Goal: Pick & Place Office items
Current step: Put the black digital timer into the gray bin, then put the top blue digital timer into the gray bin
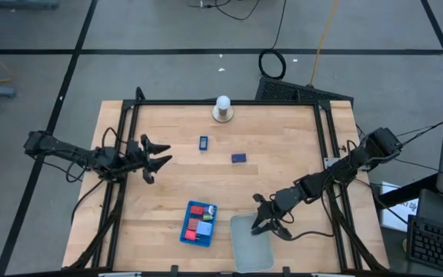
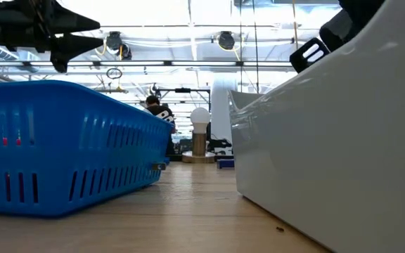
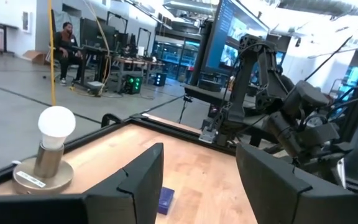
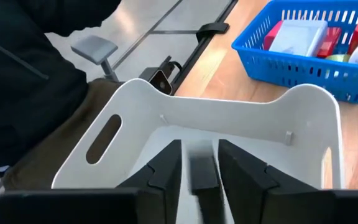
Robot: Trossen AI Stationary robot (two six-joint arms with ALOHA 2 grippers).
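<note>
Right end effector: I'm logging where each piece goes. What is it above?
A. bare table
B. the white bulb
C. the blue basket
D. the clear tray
D: the right end effector hangs over the clear tray, a dark piece between its fingers.

Two trays side by side at desk [image 1: 168,185] front edge: basket [image 1: 199,224] left, holding office items [image 1: 201,219]; open tray [image 1: 251,242] right; two pieces [image 1: 204,142] mid-desk; bulb on base [image 1: 222,108] at back edge.
</note>
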